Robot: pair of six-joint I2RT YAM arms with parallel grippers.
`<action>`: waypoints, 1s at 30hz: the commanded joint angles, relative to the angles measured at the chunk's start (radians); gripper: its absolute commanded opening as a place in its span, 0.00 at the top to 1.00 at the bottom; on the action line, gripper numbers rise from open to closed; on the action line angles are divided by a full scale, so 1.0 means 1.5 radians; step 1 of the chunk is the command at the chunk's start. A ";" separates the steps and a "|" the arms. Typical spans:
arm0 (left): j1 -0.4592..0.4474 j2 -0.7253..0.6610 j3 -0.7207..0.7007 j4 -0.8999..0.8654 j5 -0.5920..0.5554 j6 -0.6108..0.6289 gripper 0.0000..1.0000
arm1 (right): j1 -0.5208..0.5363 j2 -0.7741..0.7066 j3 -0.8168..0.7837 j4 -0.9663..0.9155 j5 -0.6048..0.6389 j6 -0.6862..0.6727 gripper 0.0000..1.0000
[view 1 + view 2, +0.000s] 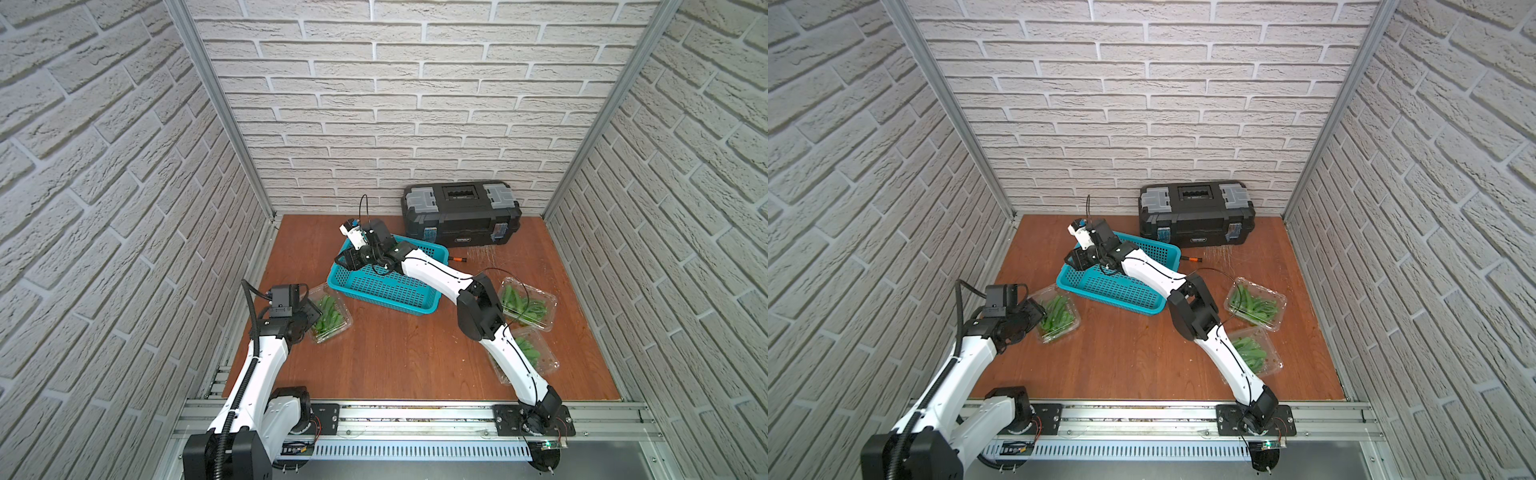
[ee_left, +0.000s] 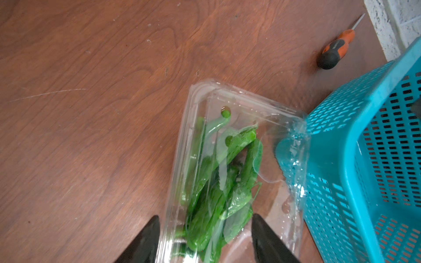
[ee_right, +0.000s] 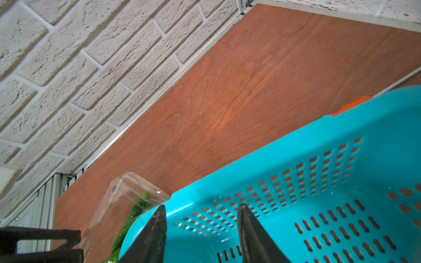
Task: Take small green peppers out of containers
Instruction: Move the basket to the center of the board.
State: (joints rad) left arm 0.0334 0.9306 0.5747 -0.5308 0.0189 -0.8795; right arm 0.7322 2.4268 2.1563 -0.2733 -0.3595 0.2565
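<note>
Glossy, slender small green peppers point(image 2: 216, 182) lie heaped in three clear plastic containers point(image 1: 536, 311) on the wooden bench point(image 1: 395, 357), one at left and two at right. The left hand point(image 2: 205, 216), fingers wide apart, hovers over the left container point(image 1: 336, 328). The right hand point(image 3: 202, 206), fingers also apart, reaches across to the corner of a teal basket point(image 1: 374, 297) just beside that container. A black toolbox point(image 1: 461, 212) and a screwdriver point(image 2: 335, 50) sit behind.

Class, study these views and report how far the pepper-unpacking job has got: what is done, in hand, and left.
Done: nothing visible; the teal basket looks empty where it shows. In hand: the left gripper, jaws open, straddles one container; the right gripper hovers open at the basket's corner. Left: all three containers, including the two by the right arm, hold peppers.
</note>
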 commanded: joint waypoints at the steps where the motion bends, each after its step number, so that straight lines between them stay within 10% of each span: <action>1: 0.008 0.004 0.001 0.000 -0.002 0.014 0.36 | 0.013 -0.149 -0.137 0.027 0.002 -0.053 0.48; 9: 0.022 0.022 0.005 0.018 0.001 0.022 0.34 | 0.016 -0.354 -0.438 -0.027 -0.030 -0.038 0.46; 14: 0.026 0.042 0.018 0.023 -0.006 0.027 0.34 | 0.016 -0.494 -0.613 0.030 0.146 -0.006 0.45; 23: 0.030 0.039 0.012 0.023 -0.023 0.032 0.34 | -0.027 -0.602 -0.681 -0.091 0.524 0.128 0.44; 30: 0.029 0.052 0.018 0.023 -0.020 0.045 0.33 | -0.105 -0.570 -0.707 -0.099 0.465 0.210 0.42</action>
State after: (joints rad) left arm 0.0711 1.0008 0.5774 -0.5163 -0.0013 -0.8333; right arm 0.5987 1.5536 1.1191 -0.4080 0.3340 0.4892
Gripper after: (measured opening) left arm 0.668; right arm 0.578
